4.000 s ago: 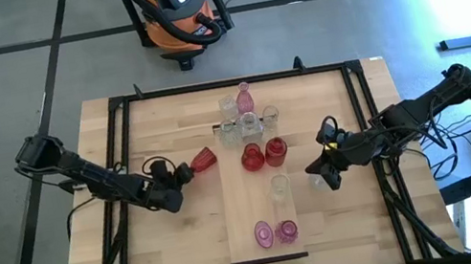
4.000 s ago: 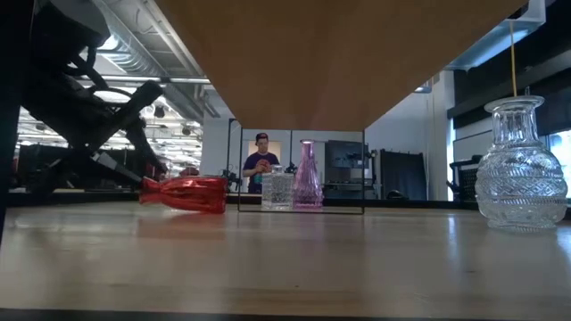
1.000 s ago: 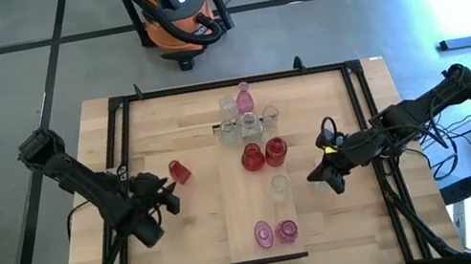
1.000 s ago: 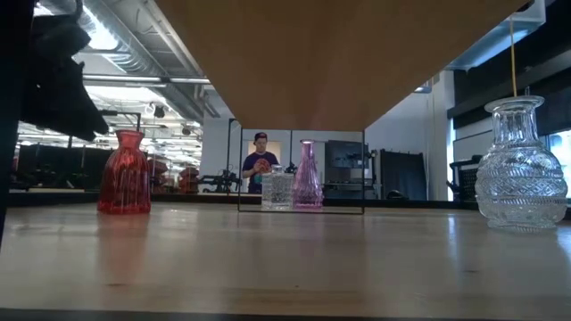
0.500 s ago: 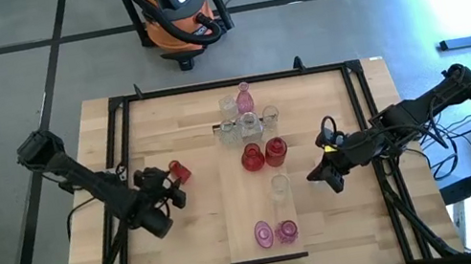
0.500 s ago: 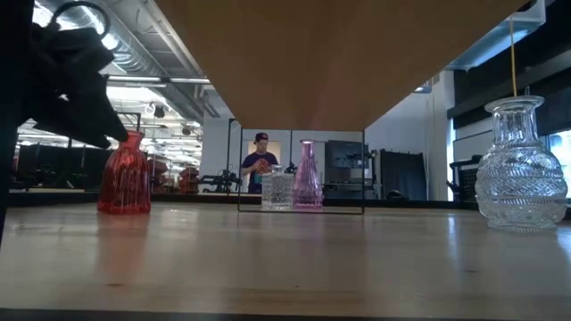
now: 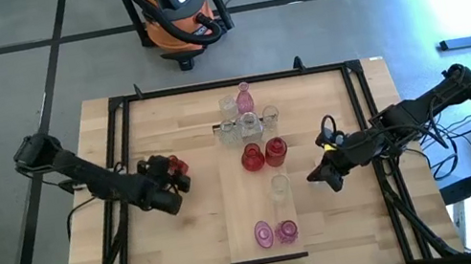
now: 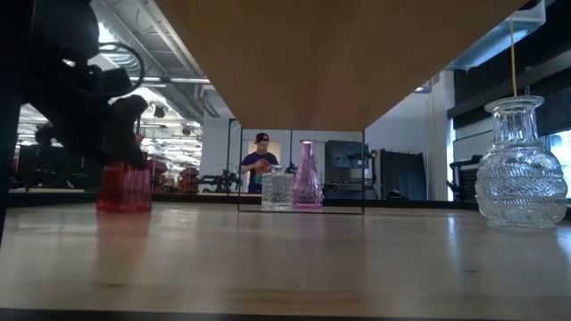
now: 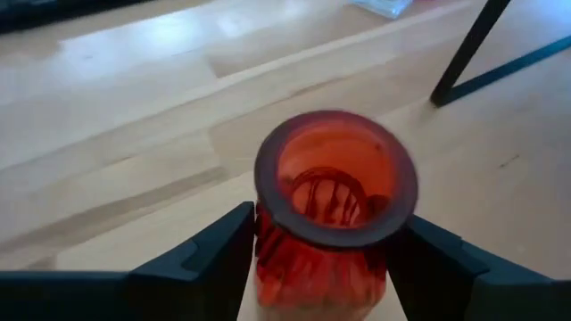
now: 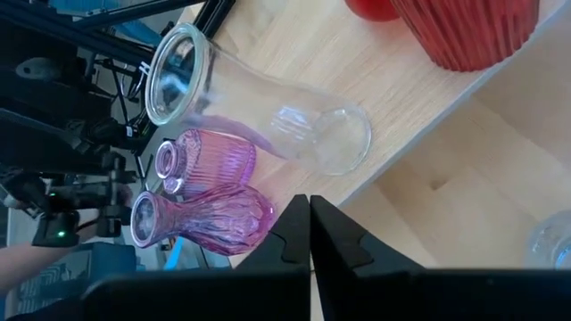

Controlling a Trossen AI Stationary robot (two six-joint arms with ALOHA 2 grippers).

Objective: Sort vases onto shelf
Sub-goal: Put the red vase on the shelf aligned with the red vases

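Observation:
A deep red vase (image 7: pixel 179 166) (image 8: pixel 125 189) stands upright on its base on the table, left of the shelf (image 7: pixel 246 203). My left gripper (image 7: pixel 174 179) (image 9: pixel 326 245) is open; one finger stands on each side of this vase, just below its rim (image 9: pixel 335 174). On the shelf stand two red vases (image 7: pixel 264 154), a clear one (image 7: pixel 279 185) and two pink ones (image 7: pixel 274 233). My right gripper (image 7: pixel 327 177) (image 10: pixel 310 227) waits shut above the table, right of the shelf. My left gripper comes at the red vase slanting down from the table's left. Its fingers (image 9: pixel 234 245) stand close beside the vase's ribbed wall under the rim. Whether they touch the glass, I cannot tell.
Clear vases and a tall pink one (image 7: pixel 244 99) cluster at the shelf's far end. A cut-glass clear vase (image 8: pixel 520 169) shows at the right of the low view. A black frame (image 7: pixel 119 133) rims the table. A person (image 8: pixel 260 165) stands far behind it.
My left gripper has turned beside the red vase, so that its fingers now flank the vase below the rim. The vase, which lay on its side, now stands upright.

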